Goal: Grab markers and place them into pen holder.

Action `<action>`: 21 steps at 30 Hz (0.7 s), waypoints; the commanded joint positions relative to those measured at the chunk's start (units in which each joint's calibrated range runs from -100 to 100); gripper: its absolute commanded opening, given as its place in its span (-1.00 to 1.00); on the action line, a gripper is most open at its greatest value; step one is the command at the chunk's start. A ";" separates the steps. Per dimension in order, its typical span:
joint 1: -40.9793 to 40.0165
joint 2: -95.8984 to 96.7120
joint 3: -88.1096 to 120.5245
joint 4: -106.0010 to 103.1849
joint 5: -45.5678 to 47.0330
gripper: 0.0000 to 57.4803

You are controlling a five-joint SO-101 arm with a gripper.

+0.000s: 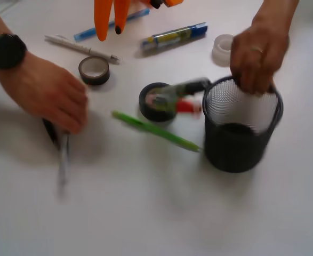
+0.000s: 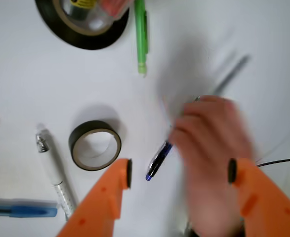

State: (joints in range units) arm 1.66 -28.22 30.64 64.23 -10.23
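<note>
two human hands work at mid frame: one (image 1: 49, 96) over pens at left, one (image 1: 257, 56) gripping the pen holder (image 1: 241, 125) at right. a red marker (image 1: 180, 98) lies just beside it. beyond, a blue marker (image 1: 173, 36); at the top edge, the gripper (image 2: 178, 173) hangs wide open, empty.

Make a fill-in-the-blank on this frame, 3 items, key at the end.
1. The person's hand grips the rim of the ____.
2. The green pencil lies between the black tape roll and the ____ wire-mesh cup.
3. The orange pincer hangs above the table with its jaws ____ and nothing held.
4. The blue-capped marker lies on the ____, not in the cup.

Missing words: pen holder; black; open; table
</note>
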 commanded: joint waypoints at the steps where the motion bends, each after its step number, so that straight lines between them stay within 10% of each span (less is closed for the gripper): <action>1: 0.99 -0.12 -2.47 -0.19 0.24 -0.21; 21: 2.19 0.73 -1.65 -0.37 0.29 -0.21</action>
State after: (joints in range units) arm 4.03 -27.53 30.64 64.23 -10.13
